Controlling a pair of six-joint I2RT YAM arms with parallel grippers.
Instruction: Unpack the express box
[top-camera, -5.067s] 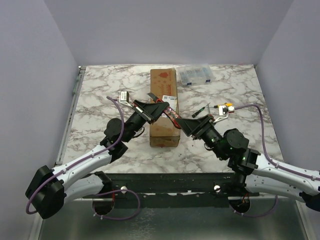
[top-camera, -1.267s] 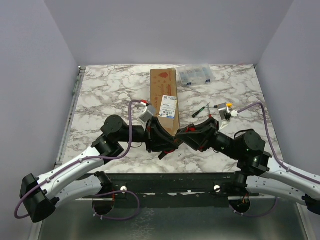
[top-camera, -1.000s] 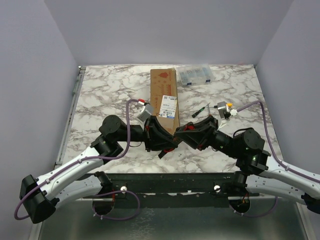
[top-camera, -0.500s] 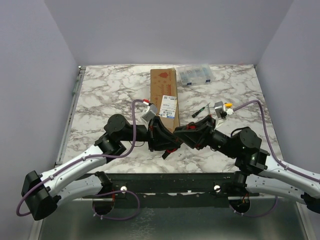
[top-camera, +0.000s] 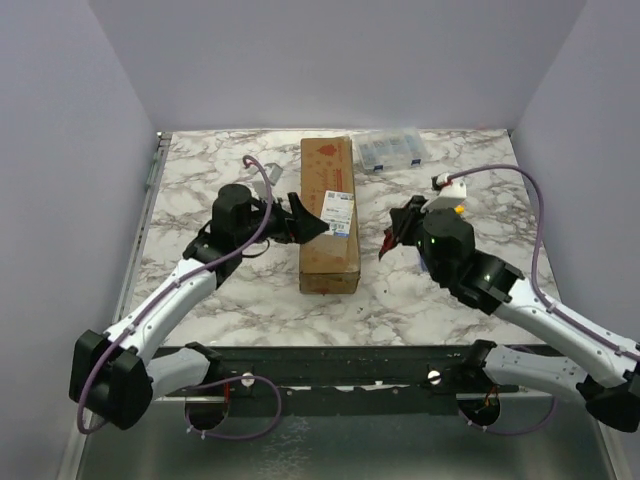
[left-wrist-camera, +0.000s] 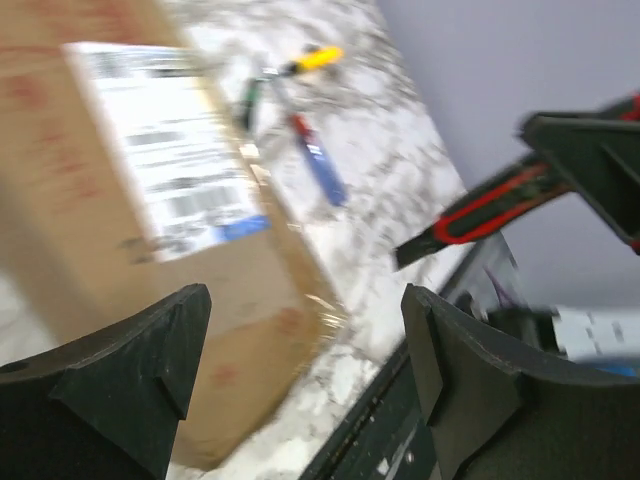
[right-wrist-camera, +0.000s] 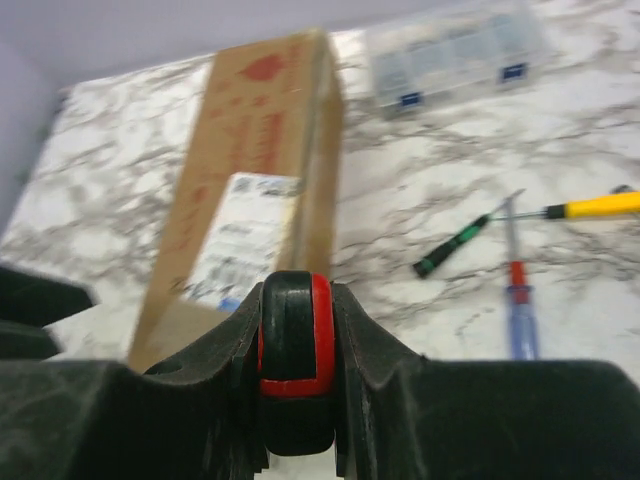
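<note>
The long brown cardboard box (top-camera: 327, 255) is lying in the middle of the desk (top-camera: 200, 170). The left claw (top-camera: 310, 222) is hanging open beside it. The right claw (top-camera: 403, 225) is squeezing a red-black knife (right-wrist-camera: 293, 350).

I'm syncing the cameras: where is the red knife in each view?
Top external: knife in the right hand, just right of the box.
Left wrist: knife at upper right, blade pointing down-left.
Right wrist: knife at bottom centre, clamped between the fingers.
Shared landmark: the box's white label.
</note>
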